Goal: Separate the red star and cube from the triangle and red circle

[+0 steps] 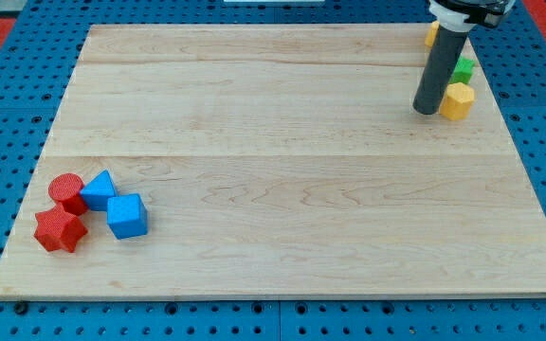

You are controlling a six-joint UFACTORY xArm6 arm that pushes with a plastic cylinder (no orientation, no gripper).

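Rod (441, 62) upright at board's far right corner, dropping in from the view's top edge, dark grey, mount cut off by the frame. My tip (427, 111) down on the wooden board (292, 180), just left of the yellow block (457, 100), touching or nearly so, can't tell which. No claw on this arm, only the plain rod, so nothing open, closed or gripped.

Green block (464, 68) just behind the yellow one, shape unclear, mostly hidden by the rod. Orange-yellow block (429, 35) peeking out left of the rod near the top edge, shape not readable. All three tight around the rod by the board's right edge.

Task blocks bunched at the near left corner, far across the board from my tip. Red circle (65, 190) near the left edge. Blue triangle (99, 190) right beside it, touching. Red star (60, 230) below the circle, touching or nearly touching it, nearest the bottom edge. Blue cube (127, 216) to the right of the star, below-right of the triangle and touching it. Small gap between star and cube.

Wide bare wood between the rod and that cluster. Blue pegboard (8, 114) under and around the board.
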